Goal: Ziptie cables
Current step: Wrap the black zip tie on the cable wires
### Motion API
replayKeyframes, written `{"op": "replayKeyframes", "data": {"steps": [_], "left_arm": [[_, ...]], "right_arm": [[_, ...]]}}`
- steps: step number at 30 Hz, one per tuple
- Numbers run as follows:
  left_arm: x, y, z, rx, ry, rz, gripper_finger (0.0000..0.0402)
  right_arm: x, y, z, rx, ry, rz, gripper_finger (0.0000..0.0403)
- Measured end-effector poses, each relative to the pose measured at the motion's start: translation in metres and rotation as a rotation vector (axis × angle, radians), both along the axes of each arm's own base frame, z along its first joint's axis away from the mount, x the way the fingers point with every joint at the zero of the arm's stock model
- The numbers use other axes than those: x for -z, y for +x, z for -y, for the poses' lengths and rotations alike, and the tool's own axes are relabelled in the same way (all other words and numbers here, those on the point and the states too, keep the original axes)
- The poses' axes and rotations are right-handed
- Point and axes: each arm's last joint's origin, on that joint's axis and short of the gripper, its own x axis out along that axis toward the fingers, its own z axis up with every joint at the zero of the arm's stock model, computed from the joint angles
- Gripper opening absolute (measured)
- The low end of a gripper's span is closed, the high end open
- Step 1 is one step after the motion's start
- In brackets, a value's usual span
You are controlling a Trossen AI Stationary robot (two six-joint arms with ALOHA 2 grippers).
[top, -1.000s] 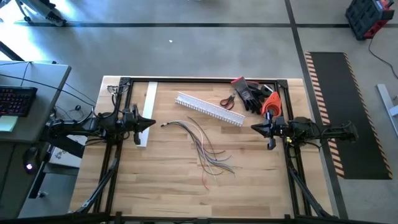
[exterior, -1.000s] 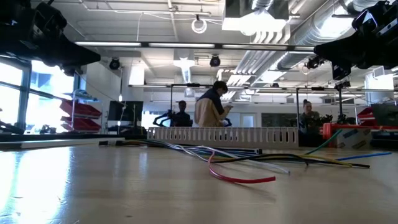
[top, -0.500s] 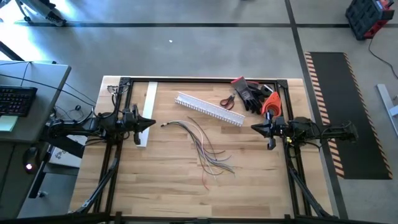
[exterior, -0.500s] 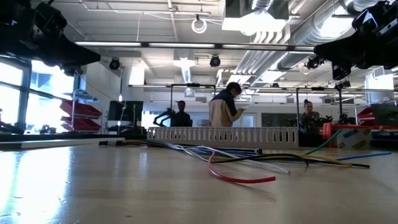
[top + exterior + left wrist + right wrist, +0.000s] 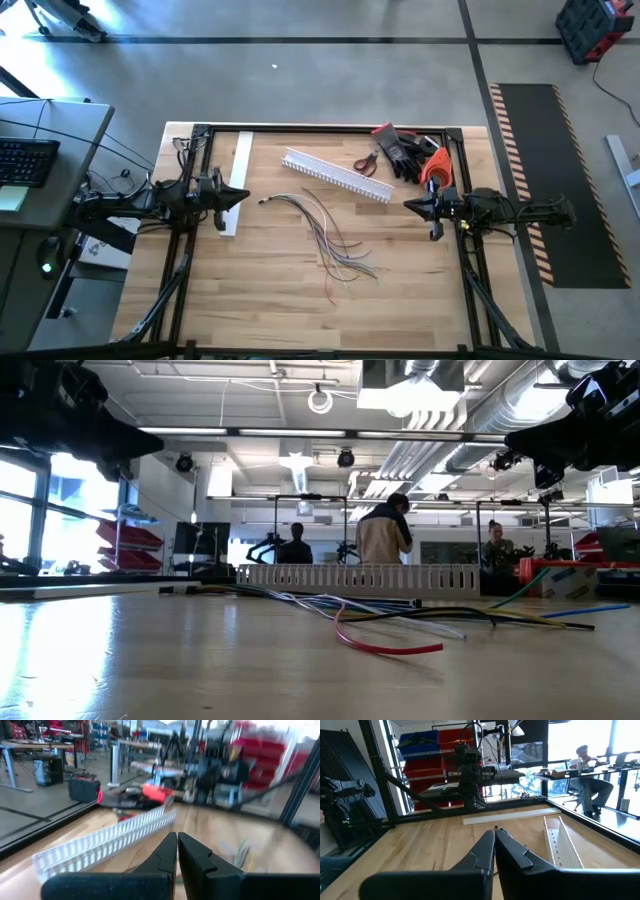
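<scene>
So the cables [image 5: 328, 237] were lying loose in the middle of the desk [image 5: 270, 290], ends fanned out toward the front edge, and neither arm was anywhere close to touching them. Our left hand [image 5: 243, 196] hung over the desk's left side, right by a flat white strip [image 5: 235, 178], with the cables just off to its right. Our right hand [image 5: 408, 206] sat over the right side, cables off to its left, so the bundle was roughly between the two. In both wrist views the fingers were pressed together, clenched on nothing.

The white comb-toothed duct [image 5: 337, 175] lay behind the cables, with red-handled scissors [image 5: 366, 160], black gloves [image 5: 406, 152] and an orange tool [image 5: 435, 166] beyond it near the far right corner.

Compared with the shots from a second ago, nothing on the desk had budged and the arms were in the same spots. The only change we noticed was a person [image 5: 385, 540] in the room behind, who had walked further to the right.
</scene>
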Motion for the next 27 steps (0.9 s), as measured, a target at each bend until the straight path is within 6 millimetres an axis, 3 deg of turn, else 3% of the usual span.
{"op": "replayKeyframes", "data": {"steps": [5,12,21,27], "left_arm": [[-0.006,0.010,0.000,-0.006,0.003,0.040,0.0024],[0.002,0.048,0.000,-0.060,0.047,-0.035,0.0080],[0.016,0.094,0.002,-0.013,0.088,-0.542,0.0165],[0.028,0.097,0.002,-0.051,0.050,-0.861,0.0198]], "right_arm": [[0.000,0.000,0.000,0.003,-0.003,-0.001,0.0000],[0.000,0.000,0.001,0.020,-0.075,-0.005,0.0000],[-0.005,0.000,0.000,0.017,-0.066,0.043,0.0000],[-0.004,0.000,0.000,0.017,-0.077,0.038,0.0000]]}}
